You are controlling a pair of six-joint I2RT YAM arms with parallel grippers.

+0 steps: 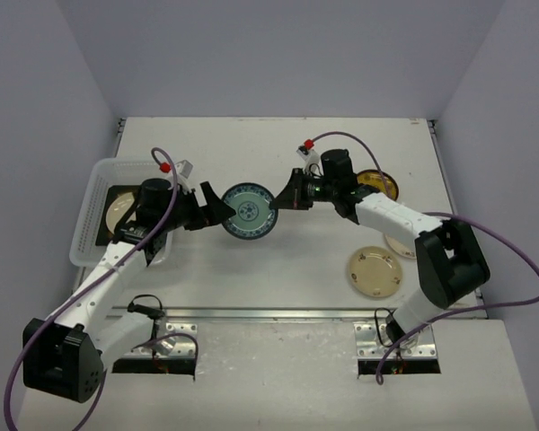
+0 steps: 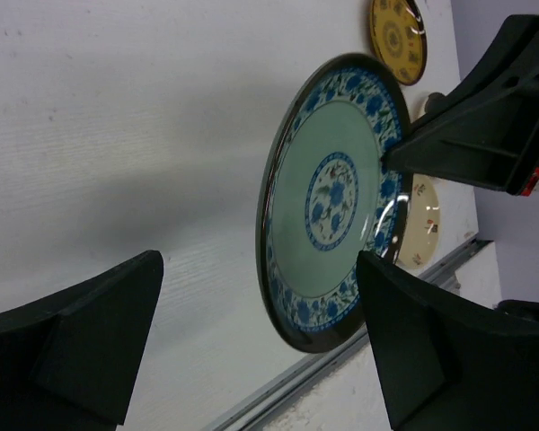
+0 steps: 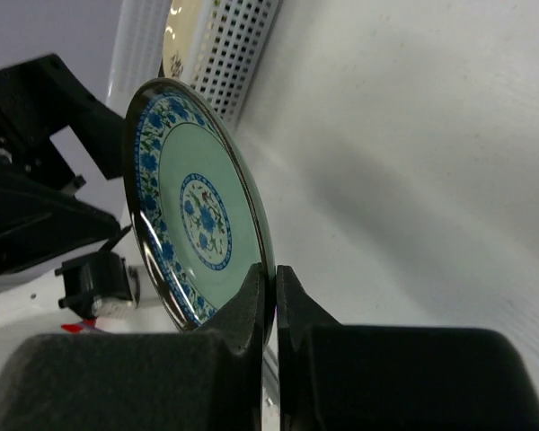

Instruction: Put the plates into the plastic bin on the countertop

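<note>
A round blue patterned plate is held about level above the countertop. My right gripper is shut on its right rim; in the right wrist view the gripper pinches the plate. My left gripper is open at the plate's left rim. In the left wrist view the left gripper is wide open, with the plate hanging in the gap between its fingers and touching neither. The plastic bin at the left holds a dark square plate with a cream round plate on it.
A brown-yellow patterned plate lies behind the right arm. A cream plate lies at the front right, and another is partly under the right arm. A metal rail runs along the near edge.
</note>
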